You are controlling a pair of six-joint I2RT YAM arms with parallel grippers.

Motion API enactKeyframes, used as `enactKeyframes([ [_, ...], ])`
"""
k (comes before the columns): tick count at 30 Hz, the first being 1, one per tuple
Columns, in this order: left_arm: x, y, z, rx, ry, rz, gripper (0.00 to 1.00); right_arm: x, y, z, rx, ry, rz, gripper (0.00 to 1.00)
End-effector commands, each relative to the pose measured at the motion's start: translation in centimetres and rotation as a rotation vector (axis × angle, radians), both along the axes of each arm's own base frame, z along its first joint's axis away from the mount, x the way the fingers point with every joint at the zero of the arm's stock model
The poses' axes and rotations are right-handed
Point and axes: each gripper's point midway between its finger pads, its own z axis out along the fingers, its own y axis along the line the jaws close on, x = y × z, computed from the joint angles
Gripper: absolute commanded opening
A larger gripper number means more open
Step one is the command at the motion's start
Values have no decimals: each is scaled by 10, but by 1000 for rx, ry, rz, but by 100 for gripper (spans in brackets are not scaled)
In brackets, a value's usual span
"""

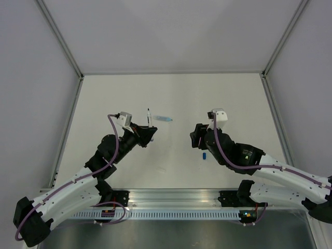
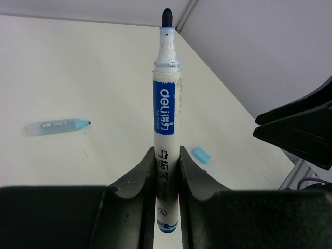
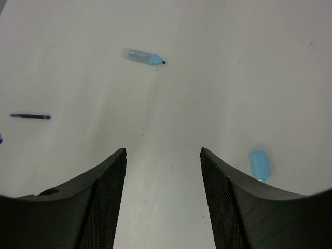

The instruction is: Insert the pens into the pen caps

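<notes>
Left tool (image 2: 167, 156) around white pen (image 2: 166, 104) with "deli" branding

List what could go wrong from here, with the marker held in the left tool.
1. The left tool grips the white marker near its rear end, so pressing a cap on may tilt or slide it.
2. The right tool is open and empty, and the pale blue cap lies flat nearby. A pinch could flick it away.
</notes>
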Motion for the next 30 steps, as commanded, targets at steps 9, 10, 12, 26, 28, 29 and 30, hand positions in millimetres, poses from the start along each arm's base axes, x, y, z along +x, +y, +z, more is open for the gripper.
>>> enactKeyframes([
  [9, 5, 8, 20, -24, -22, 49, 2, -6, -39, -41, -53, 57, -156, 64],
  [10, 4, 7, 19, -23, -21, 43, 2, -3, -40, -40, -72, 48, -165, 64],
  [12, 4, 5, 19, -25, -17, 35, 2, 10, -48, -39, -143, 16, -210, 65],
  [26, -1, 9, 25, -53, -26, 36, 2, 156, -55, -54, -59, 230, -350, 62],
  [28, 0, 12, 25, -57, -27, 52, 2, 178, -31, -68, -4, 273, -350, 60],
  [29, 0, 14, 25, -58, -26, 63, 2, 184, -26, -76, 2, 294, -354, 56],
  [30, 2, 19, 26, -62, -29, 86, 2, 199, -18, -65, 40, 280, -379, 54],
])
